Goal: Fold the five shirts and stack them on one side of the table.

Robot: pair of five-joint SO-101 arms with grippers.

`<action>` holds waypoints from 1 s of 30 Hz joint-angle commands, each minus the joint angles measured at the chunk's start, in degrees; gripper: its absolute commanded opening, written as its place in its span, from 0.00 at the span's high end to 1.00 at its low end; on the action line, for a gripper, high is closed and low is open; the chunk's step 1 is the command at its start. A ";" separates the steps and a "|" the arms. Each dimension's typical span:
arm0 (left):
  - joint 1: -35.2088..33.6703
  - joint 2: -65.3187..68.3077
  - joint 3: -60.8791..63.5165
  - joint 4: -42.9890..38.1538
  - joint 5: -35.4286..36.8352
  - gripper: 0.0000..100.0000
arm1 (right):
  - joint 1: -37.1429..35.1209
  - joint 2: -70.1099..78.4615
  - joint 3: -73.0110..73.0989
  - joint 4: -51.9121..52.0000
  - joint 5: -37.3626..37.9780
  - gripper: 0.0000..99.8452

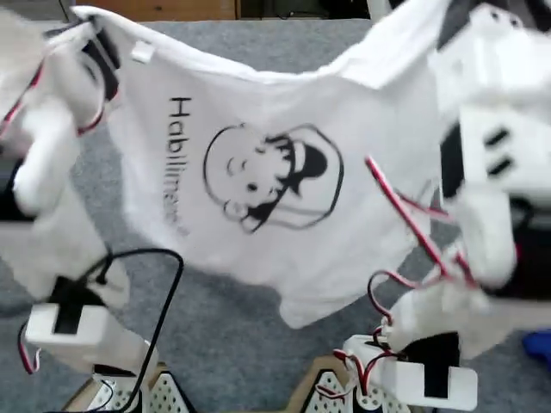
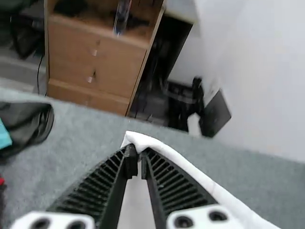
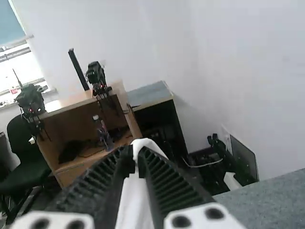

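Black ribbed fingers (image 2: 167,186) of the left end effector (image 2: 136,157) sit closest, pressed together on a folded white edge of the shirt (image 2: 162,151), which runs on from the tips along one finger. The right end effector (image 3: 136,153) is clamped the same way, a small white fold of that shirt pinched at its tips. From the high view the shirt hangs spread between the two arms above the grey tabletop (image 1: 284,47), one upper corner held over the left side and the other over the right; its printed front, a line drawing in an oval with lettering beside it, faces the camera, and a small white tag (image 1: 142,52) shows near the left-held corner. Whether its lower hem touches the tabletop cannot be told. A dark bundle of cloth (image 2: 26,124) lies on the tabletop near its far edge, and a wooden drawer cabinet (image 2: 90,62) stands beyond that edge.
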 commanded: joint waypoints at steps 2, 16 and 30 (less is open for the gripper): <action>-1.05 6.73 1.14 -4.31 -0.44 0.98 | -4.62 -0.66 16.13 -10.99 3.43 0.99; -4.40 32.13 0.79 -19.34 -0.35 0.98 | -3.21 4.97 44.18 -37.01 5.54 0.99; -2.02 33.80 -17.58 -16.26 -0.09 0.98 | 3.12 10.68 27.38 -29.98 5.10 0.99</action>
